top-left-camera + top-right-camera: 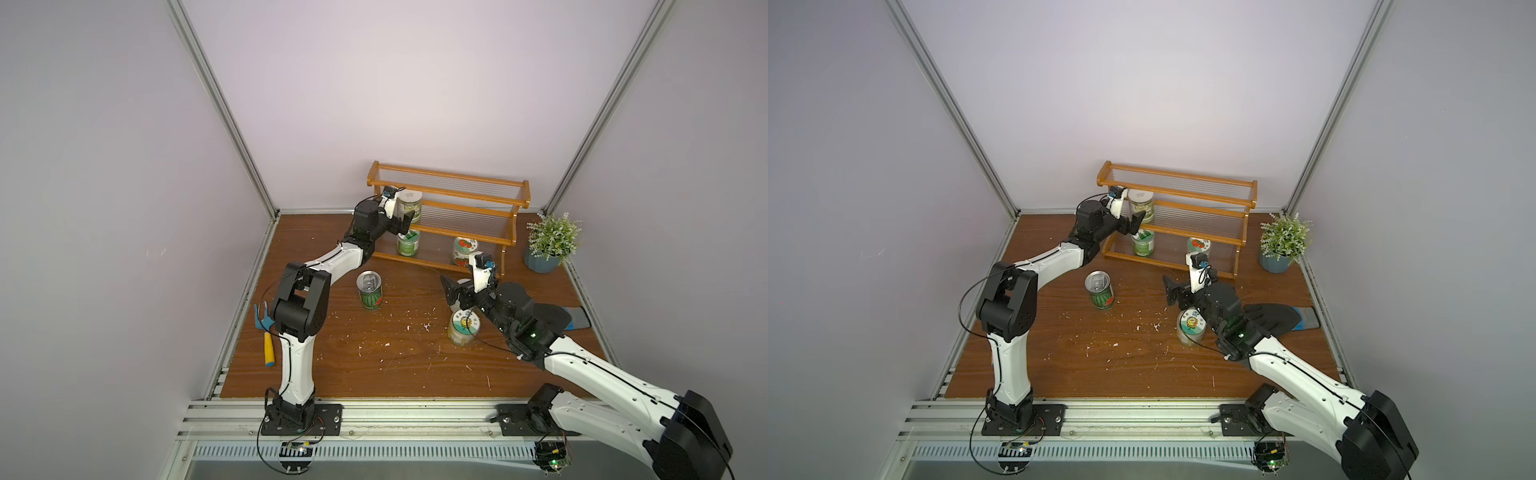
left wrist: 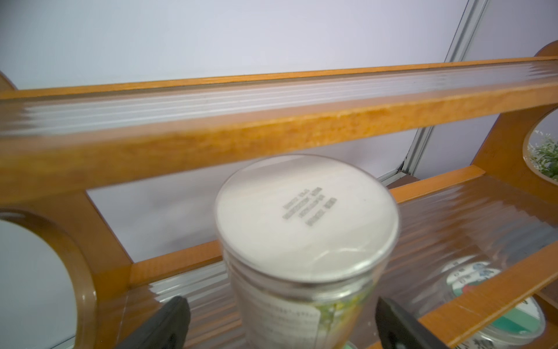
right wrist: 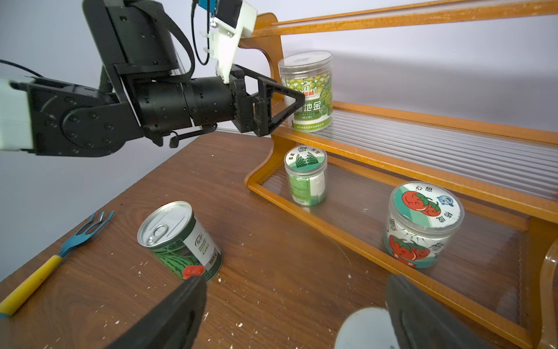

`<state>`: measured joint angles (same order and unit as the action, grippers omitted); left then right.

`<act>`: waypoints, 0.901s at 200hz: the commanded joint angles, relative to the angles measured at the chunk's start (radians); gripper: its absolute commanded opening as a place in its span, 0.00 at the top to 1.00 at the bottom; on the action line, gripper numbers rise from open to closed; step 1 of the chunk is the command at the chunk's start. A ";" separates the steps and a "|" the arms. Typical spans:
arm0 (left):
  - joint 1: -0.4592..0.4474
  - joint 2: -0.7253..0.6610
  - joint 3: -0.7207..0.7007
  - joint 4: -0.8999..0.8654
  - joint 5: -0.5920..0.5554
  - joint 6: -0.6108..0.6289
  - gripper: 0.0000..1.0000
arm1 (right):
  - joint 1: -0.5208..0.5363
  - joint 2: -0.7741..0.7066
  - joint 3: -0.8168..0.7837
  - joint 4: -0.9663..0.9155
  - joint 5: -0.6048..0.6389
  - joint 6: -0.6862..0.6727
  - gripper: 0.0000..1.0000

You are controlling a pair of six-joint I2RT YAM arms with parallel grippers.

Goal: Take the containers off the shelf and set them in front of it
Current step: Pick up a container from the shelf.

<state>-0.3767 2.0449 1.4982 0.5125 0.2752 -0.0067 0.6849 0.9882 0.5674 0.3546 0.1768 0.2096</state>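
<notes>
In both top views we see the left gripper [image 1: 406,221] at the middle tier of the shelf [image 1: 451,193], around a white-lidded jar [image 1: 409,203]; the watermelon can [image 1: 369,291] and flower-lid jar [image 1: 1191,326] stand on the table [image 1: 374,357] in front. From the left wrist, the fingers [image 2: 169,323] stand wide on either side of that jar. From the right wrist, we find the right gripper [image 3: 302,311] spread wide, holding nothing — the leaf-lid jar [image 3: 306,175] and tomato jar [image 3: 424,225] sit on the bottom tier.
</notes>
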 commanded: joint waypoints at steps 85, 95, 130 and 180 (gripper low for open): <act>-0.030 0.126 0.188 -0.002 -0.018 -0.018 0.01 | -0.017 -0.015 -0.026 0.068 -0.019 0.010 0.01; -0.031 0.131 0.197 -0.002 -0.018 -0.022 0.01 | -0.018 -0.017 -0.029 0.067 -0.019 0.011 0.01; -0.034 0.145 0.211 0.007 -0.004 -0.028 0.11 | -0.019 -0.021 -0.040 0.069 -0.020 0.015 0.01; -0.036 0.132 0.185 0.017 0.005 -0.033 0.32 | -0.023 -0.034 -0.046 0.064 -0.017 0.013 0.01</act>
<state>-0.4023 2.1780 1.6840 0.5102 0.2672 -0.0334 0.6655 0.9806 0.5240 0.3775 0.1696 0.2176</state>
